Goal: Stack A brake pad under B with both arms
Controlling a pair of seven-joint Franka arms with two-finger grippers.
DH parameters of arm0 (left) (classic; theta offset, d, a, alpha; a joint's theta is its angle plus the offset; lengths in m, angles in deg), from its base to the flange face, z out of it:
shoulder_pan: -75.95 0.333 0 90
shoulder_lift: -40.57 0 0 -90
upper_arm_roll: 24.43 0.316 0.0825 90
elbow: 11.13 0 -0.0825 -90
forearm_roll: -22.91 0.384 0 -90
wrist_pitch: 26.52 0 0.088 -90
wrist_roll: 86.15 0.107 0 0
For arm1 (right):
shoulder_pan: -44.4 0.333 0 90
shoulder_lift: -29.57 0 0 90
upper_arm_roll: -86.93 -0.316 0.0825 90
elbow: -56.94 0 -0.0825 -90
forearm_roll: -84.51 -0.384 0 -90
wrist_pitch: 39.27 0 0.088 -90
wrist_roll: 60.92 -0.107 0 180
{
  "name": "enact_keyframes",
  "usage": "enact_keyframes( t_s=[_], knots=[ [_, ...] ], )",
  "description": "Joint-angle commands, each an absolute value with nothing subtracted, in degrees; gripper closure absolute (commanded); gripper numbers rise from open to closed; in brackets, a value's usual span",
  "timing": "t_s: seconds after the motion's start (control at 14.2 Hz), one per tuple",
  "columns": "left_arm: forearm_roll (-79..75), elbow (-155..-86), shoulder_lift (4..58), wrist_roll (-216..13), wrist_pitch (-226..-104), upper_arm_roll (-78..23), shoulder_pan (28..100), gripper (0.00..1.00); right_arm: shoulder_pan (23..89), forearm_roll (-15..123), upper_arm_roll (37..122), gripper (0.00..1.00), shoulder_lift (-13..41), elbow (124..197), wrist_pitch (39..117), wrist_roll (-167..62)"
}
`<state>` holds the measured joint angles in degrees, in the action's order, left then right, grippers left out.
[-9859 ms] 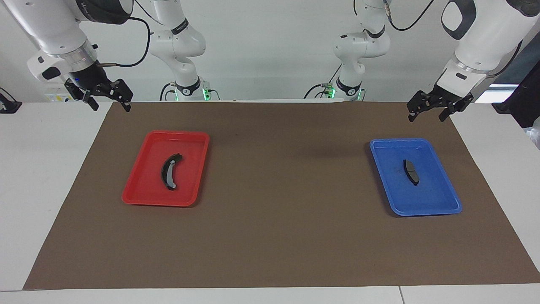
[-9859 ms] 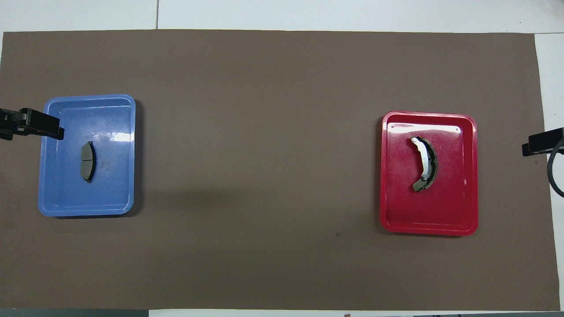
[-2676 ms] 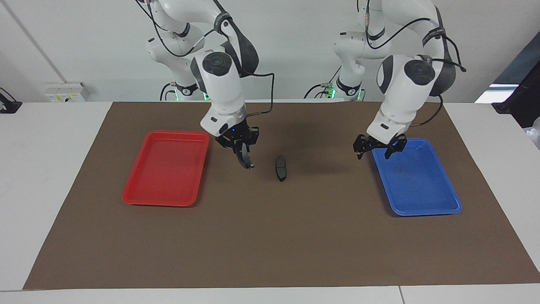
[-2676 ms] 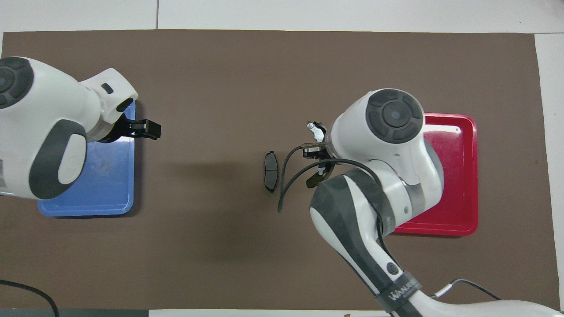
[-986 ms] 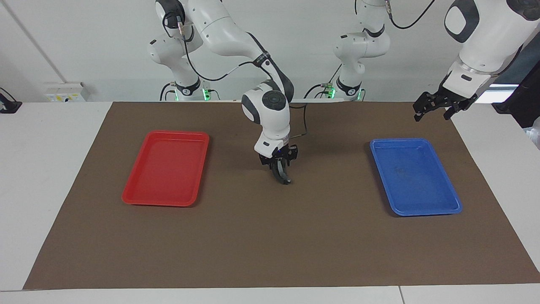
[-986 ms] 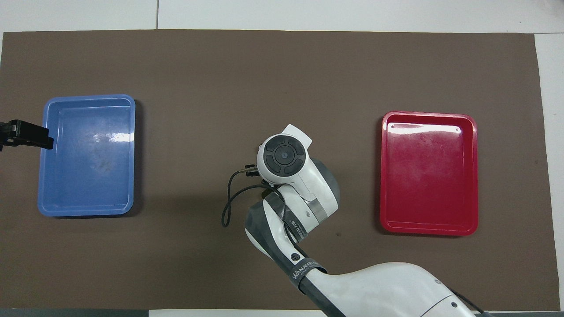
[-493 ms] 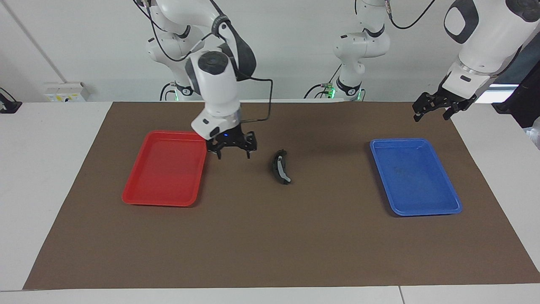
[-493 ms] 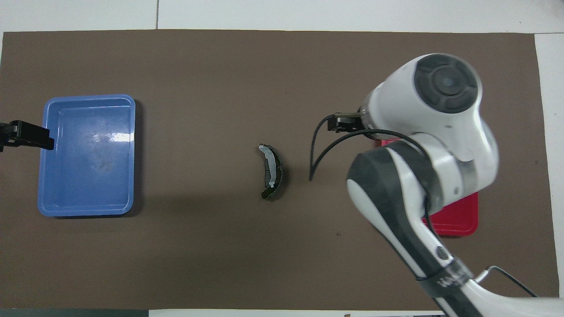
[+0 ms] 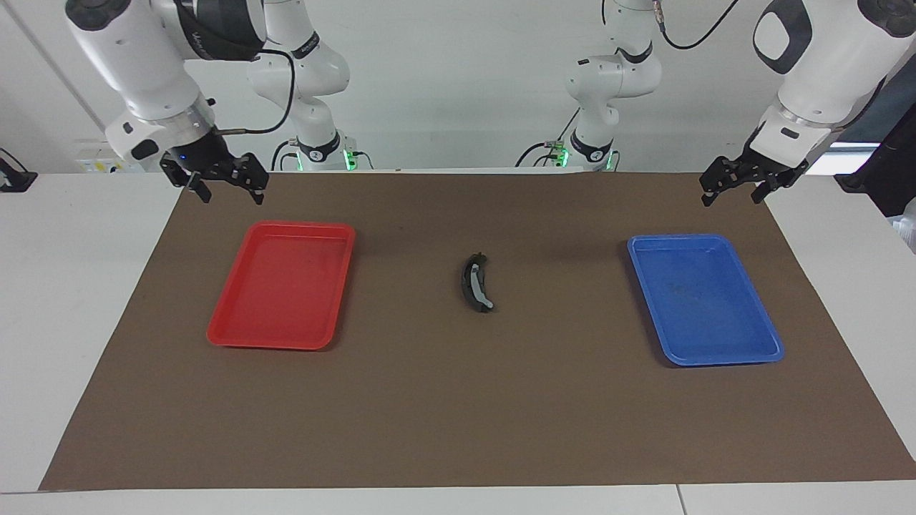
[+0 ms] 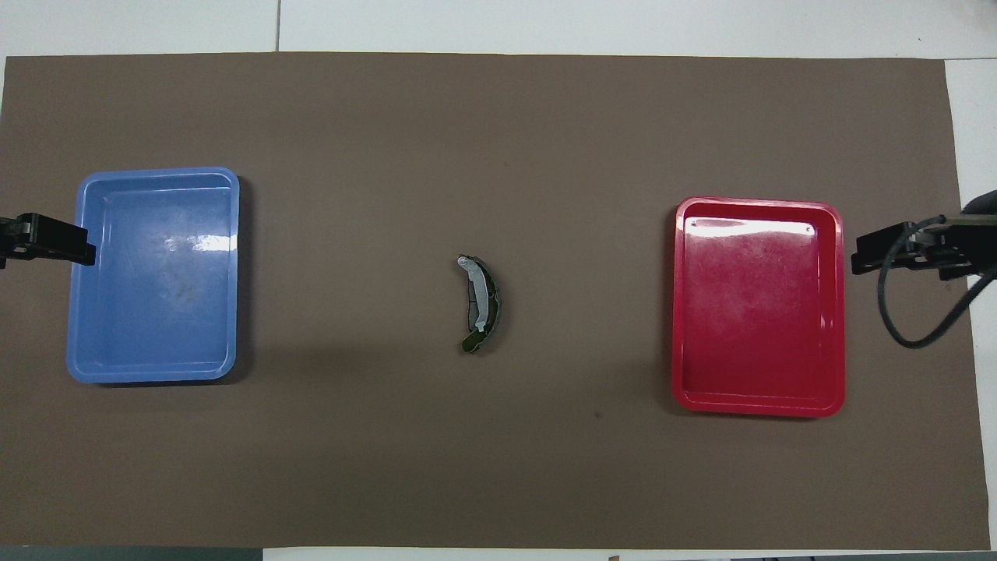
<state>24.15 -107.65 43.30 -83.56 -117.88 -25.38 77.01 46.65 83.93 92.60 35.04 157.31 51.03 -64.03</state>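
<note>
B (image 9: 474, 283), the long crescent pad with a light grey strip face, lies on the brown mat midway between the two trays; it also shows in the overhead view (image 10: 483, 302). The A brake pad is almost wholly hidden under B, and I cannot tell its dark edge from B's. My right gripper (image 9: 230, 192) is open and empty, raised over the mat's edge by the red tray; its tip shows in the overhead view (image 10: 859, 261). My left gripper (image 9: 729, 198) is open and empty, raised over the mat's edge by the blue tray, and shows in the overhead view (image 10: 80, 251).
An empty red tray (image 9: 236, 337) lies toward the right arm's end, also in the overhead view (image 10: 759, 410). An empty blue tray (image 9: 719, 360) lies toward the left arm's end, also in the overhead view (image 10: 152, 377). The brown mat (image 9: 458, 415) covers the table's middle.
My right gripper let go of B on top of the short pad at the mat's middle, then rose and drew back past the red tray. The left arm has stayed put.
</note>
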Motion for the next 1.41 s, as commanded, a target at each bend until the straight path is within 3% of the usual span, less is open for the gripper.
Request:
enact_keyframes(
  t_s=[0.0,0.21,1.34],
  knots=[
    [24.93,-109.13,44.79,-83.25,-117.58,-25.58,77.45,0.01,43.36,84.07,91.59,0.0,34.93,158.02,50.03,-63.55],
    [24.93,-109.13,44.79,-83.16,-117.58,-25.58,77.36,0.01,42.3,83.81,92.9,0.0,32.13,148.54,41.69,-63.38],
    [24.93,-109.13,44.79,-83.16,-117.58,-25.58,77.45,0.01,42.47,85.56,94.49,0.0,33.61,152.21,47.56,-55.2]
  ],
)
